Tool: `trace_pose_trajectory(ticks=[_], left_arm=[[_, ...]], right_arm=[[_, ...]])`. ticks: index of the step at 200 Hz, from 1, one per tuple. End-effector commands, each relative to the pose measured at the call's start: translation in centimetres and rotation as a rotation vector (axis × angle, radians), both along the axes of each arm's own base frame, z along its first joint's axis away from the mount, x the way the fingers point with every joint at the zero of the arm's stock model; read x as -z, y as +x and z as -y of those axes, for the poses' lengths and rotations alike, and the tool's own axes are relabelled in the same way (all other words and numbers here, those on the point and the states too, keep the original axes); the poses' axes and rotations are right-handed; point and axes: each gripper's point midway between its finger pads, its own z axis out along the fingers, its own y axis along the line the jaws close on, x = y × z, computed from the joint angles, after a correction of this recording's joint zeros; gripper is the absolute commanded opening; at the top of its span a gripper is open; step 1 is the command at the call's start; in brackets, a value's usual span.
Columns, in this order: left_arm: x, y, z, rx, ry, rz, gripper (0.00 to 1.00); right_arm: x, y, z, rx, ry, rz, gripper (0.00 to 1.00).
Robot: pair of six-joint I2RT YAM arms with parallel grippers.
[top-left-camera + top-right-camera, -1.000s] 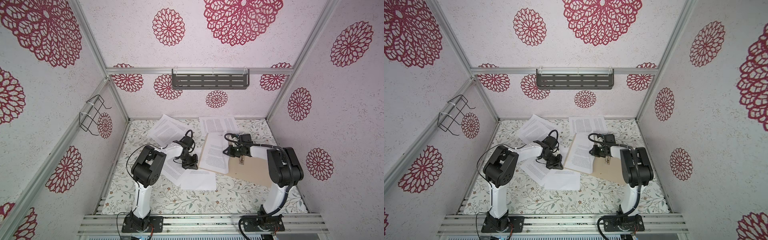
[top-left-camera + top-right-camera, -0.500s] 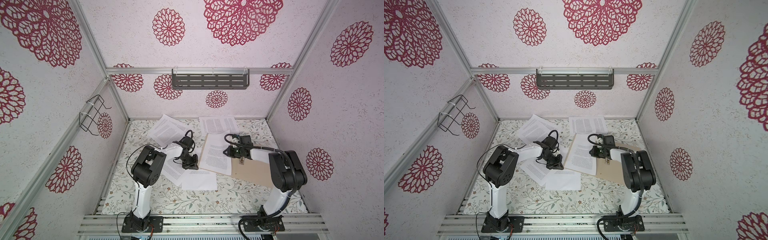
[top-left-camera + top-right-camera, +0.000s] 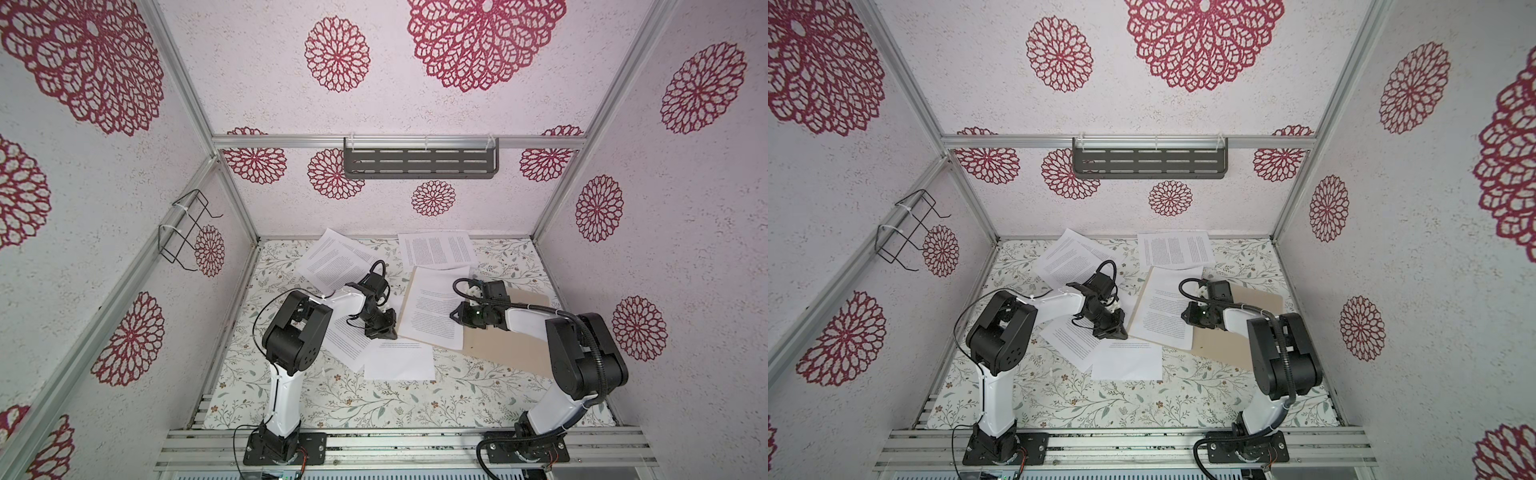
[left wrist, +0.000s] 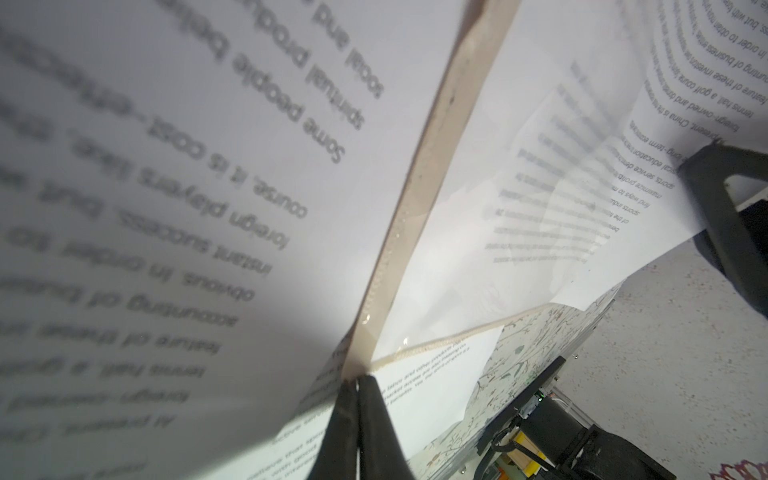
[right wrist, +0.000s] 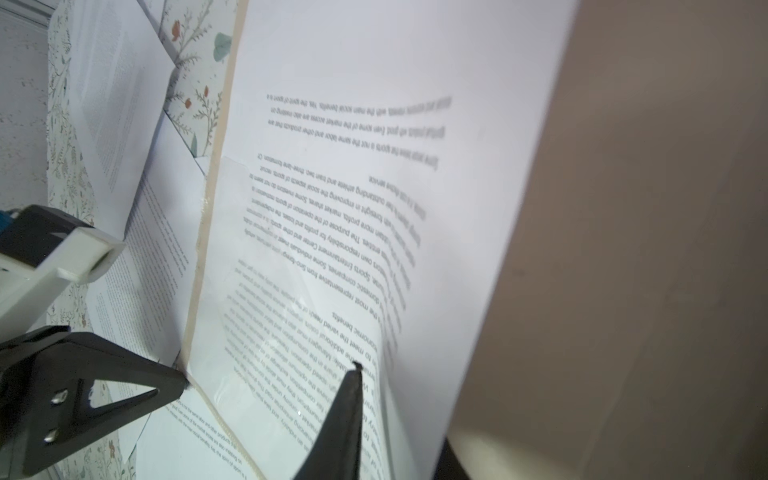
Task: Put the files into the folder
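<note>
Right now the left end effector (image 3: 387, 332) is clamped shut on the near left corner of the folder (image 3: 513, 345). The left wrist view shows the tan edge running straight out of the closed tips, and I can't tell whether a page is caught in there too.

Over the folder's middle sits the right end effector (image 3: 456, 319), jaws parted just a little. The free edge of the filed sheet (image 3: 432, 307) lies between them, curling upward, and nothing looks pinched.

That sheet covers the folder's left half, leaving the right half bare tan card. So one file is in, by my reckoning, and the rest are not.

The front sheet (image 3: 399, 361) touches the folder's near edge, perhaps tucked under it. Another sheet (image 3: 347, 347) lies beside the folder under the left arm. Two far sheets (image 3: 436, 249) rest beyond the folder's far edge on the surface (image 3: 332, 399).

Here's the danger:
- If the right arm pulls away before its jaws clear that curled edge, it drags the sheet back off the card.
- If the left arm lifts the pinched corner too steeply, the floppy page slides toward the spine or off entirely.
- A lift could also tow the front sheet along, should it be snagged under that corner.
</note>
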Motion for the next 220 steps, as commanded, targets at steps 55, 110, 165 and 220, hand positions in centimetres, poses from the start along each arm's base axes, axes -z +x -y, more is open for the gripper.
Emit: trace_pose_trajectory(ticks=[55,110,165,220], left_arm=[[1.3,-0.8,-0.5,-0.001,0.035,-0.022,0.08],[1.5,-0.7,-0.6,-0.003,0.036,-0.028,0.08],[1.6,-0.7,-0.5,-0.002,0.038,-0.030,0.07],[1.8,-0.7,-0.5,-0.001,0.036,-0.034,0.07]], right_arm=[[-0.7,-1.3,0.3,0.026,-0.026,0.012,0.17],[-0.2,-2.2,0.6,0.033,-0.035,-0.010,0.15],[0.2,-2.9,0.8,0.043,-0.032,-0.020,0.13],[0.6,-2.8,-0.1,0.015,-0.020,-0.017,0.00]])
